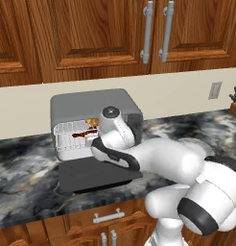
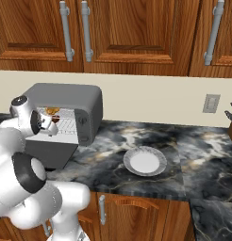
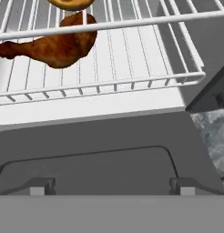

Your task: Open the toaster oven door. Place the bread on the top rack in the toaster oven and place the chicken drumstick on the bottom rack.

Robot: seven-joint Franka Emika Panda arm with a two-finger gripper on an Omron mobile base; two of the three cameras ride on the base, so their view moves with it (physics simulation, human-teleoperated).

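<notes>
While hand (image 3: 112,186) gapes empty, chicken drumstick (image 3: 54,48) ahead, on bottom rack (image 3: 132,63).

Toaster oven open, both foods on its racks.
The dark grey toaster oven (image 1: 91,108) stands on the worktop with its door (image 1: 93,175) folded down flat. The golden bread (image 3: 70,3) lies on the top rack (image 3: 132,22); the reddish-brown chicken drumstick (image 3: 54,48) lies on the bottom rack (image 3: 132,68).

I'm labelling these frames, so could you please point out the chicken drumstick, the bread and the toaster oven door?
chicken drumstick (image 3: 59,49): hand view, on its meaty bulb.
bread (image 3: 70,3): hand view, on its lower edge.
toaster oven door (image 3: 95,134): hand view, on the lowered flat panel.
</notes>
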